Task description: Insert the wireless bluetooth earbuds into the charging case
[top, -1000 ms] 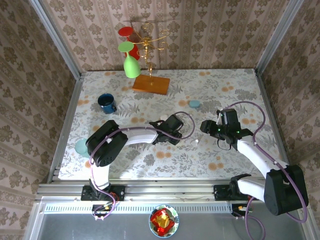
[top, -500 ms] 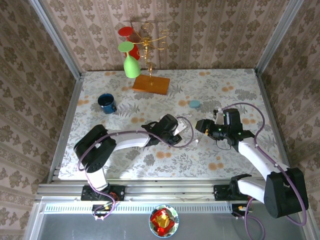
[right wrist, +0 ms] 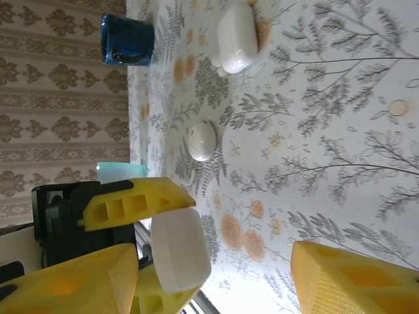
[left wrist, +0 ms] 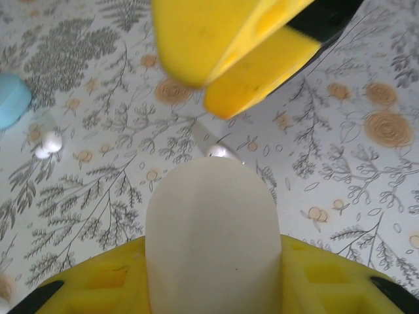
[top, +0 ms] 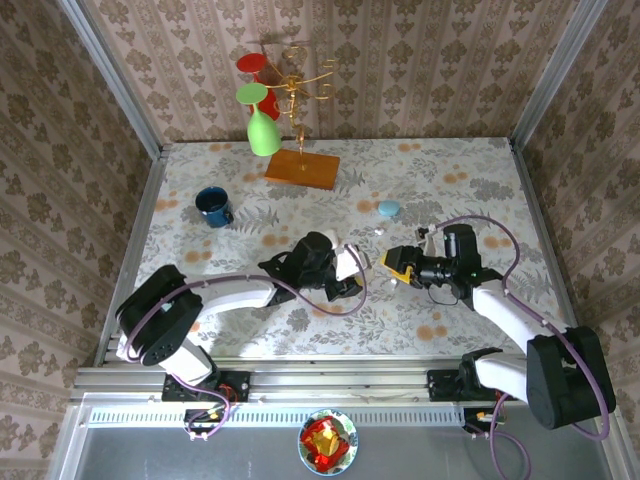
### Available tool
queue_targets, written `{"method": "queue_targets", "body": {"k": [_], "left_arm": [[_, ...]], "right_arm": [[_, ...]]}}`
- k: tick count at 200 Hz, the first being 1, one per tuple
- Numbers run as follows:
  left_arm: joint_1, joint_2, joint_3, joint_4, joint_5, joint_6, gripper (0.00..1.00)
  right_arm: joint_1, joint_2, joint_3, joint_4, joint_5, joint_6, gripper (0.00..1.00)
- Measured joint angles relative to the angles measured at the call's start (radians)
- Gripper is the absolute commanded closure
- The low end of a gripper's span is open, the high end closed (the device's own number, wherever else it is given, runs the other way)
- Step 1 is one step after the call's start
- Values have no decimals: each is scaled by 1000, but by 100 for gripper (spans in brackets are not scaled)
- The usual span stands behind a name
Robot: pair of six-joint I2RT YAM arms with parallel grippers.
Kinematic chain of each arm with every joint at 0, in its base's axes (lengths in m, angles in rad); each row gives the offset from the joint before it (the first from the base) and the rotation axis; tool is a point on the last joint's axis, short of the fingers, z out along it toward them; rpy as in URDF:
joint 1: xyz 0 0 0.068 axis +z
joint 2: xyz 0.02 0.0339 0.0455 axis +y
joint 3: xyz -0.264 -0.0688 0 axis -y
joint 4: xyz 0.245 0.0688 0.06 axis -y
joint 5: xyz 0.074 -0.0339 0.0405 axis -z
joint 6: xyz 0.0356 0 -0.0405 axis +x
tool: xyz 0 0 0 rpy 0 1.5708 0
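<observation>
I'm watching the left gripper clamping on a white case, which is standing up out of its yellow jaws near the middle of the table. The left arm is stretching low from its base at the near-left corner, reaching rightward across the table. Just past the case, one earbud is lying on the table. One more earbud is sitting farther left in the left wrist view, near a teal object. I'm seeing the right gripper standing open and gripping nothing. Its fingertips are pointing left at the held case, near it but not touching. The right arm is bending up from its near-right base and reaching leftward.
</observation>
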Motion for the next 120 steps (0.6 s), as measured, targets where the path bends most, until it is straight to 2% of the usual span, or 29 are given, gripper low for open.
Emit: {"method": "queue_targets", "body": {"k": [38, 83, 97, 110, 120], "left_arm": [[16, -6, -27, 99, 59, -14, 70], [27, -6, -34, 141, 88, -19, 70], [27, -6, -37, 141, 92, -19, 70], [27, -6, -39, 142, 97, -19, 70], [27, -6, -40, 144, 104, -18, 70]], "right_arm": [[77, 30, 0, 80, -33, 36, 39], [103, 40, 3, 111, -58, 52, 64], [106, 40, 4, 116, -61, 52, 63], [106, 41, 4, 115, -62, 52, 55], [105, 41, 4, 113, -59, 58, 53]]}}
